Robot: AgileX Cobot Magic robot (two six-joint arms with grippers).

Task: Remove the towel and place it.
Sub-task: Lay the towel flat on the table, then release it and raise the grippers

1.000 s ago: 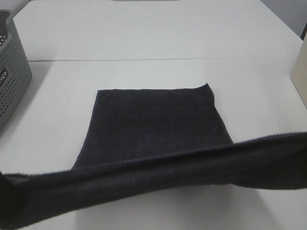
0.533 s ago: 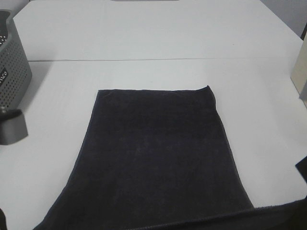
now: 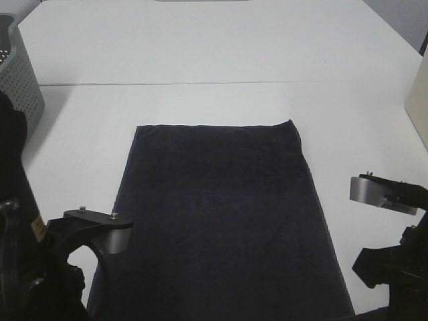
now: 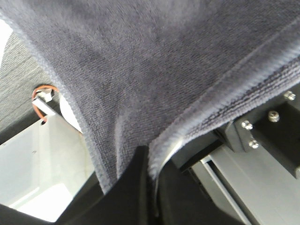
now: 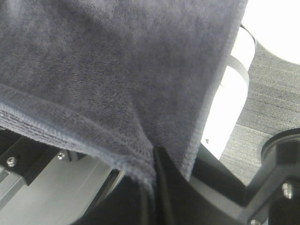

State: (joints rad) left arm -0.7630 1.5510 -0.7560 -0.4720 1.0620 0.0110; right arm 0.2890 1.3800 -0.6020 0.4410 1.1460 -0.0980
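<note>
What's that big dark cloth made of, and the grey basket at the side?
The towel looks like soft terry or microfibre fabric, matte navy-black: the wrist views show a fuzzy pile and a stitched hem. The basket seems to be moulded grey plastic, judging by its even rows of small holes.

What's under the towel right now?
Only white table shows around the flat towel; anything beneath it is covered, no bulges. The left fingers and right fingers pinch its near corners.
</note>
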